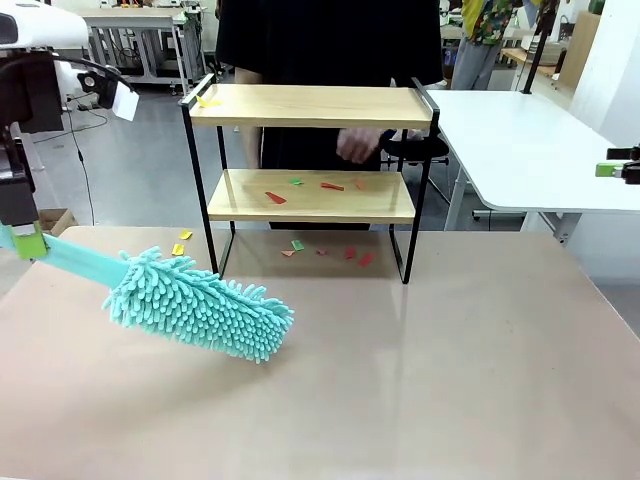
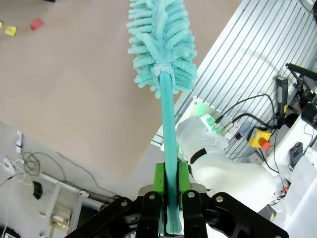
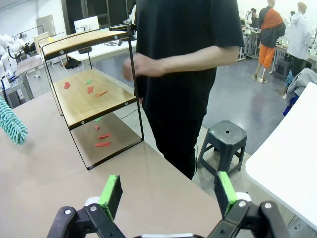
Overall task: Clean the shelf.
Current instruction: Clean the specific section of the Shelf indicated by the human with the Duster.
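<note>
At the bench's left edge the left gripper is clamped on the handle of a fluffy teal duster. Its head slants low over the left part of the bench; contact cannot be told. The shelf stands at the middle of the far edge. Red and green paper scraps lie on its lower board, more on the bench beneath it, a yellow one on the top board. A person's hand shows behind the shelf. Past the right edge, the right gripper hangs with fingers wide apart.

Black stool beside white table
</note>
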You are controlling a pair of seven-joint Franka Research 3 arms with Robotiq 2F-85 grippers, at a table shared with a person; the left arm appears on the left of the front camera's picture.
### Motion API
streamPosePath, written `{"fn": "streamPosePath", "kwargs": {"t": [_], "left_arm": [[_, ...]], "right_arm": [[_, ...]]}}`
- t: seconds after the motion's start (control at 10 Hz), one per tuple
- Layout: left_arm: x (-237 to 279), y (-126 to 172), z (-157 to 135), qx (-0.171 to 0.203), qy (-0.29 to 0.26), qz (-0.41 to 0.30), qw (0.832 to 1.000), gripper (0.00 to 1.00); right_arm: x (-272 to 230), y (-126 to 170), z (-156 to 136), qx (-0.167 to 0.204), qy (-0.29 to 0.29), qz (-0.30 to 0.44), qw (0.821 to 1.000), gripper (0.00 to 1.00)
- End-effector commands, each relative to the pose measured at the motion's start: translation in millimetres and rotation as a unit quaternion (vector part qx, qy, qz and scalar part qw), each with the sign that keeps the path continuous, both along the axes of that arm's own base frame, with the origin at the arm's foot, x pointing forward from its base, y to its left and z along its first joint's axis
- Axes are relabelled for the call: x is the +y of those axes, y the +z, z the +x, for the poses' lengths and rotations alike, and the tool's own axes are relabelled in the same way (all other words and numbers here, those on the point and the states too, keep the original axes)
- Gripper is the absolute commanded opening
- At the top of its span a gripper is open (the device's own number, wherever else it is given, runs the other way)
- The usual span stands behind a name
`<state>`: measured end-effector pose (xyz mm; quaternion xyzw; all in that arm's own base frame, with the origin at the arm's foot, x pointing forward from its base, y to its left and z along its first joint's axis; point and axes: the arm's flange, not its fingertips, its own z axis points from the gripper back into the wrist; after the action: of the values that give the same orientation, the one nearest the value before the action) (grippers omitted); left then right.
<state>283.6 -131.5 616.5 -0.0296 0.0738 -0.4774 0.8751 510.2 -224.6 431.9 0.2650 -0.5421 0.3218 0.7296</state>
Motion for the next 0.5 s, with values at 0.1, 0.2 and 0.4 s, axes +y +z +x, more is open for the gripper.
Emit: {"fn": "streamPosePath", "kwargs": {"t": [0.1, 0.2, 0.4], "left_arm": [[0.5, 2.4, -1.2, -0.002, -0.002, -0.001, 1.000, 0.13], [0.5, 2.4, -1.2, -0.002, -0.002, -0.001, 1.000, 0.13], [0.5, 2.4, -1.2, -0.002, -0.002, -0.001, 1.000, 0.13]], "right_arm": [[1.9, 2.3, 0.7, -0.002, 0.001, 0.000, 1.000, 1.00], [1.9, 2.3, 0.7, -0.002, 0.001, 0.000, 1.000, 1.00], [1.9, 2.3, 0.7, -0.002, 0.001, 0.000, 1.000, 1.00]]}}
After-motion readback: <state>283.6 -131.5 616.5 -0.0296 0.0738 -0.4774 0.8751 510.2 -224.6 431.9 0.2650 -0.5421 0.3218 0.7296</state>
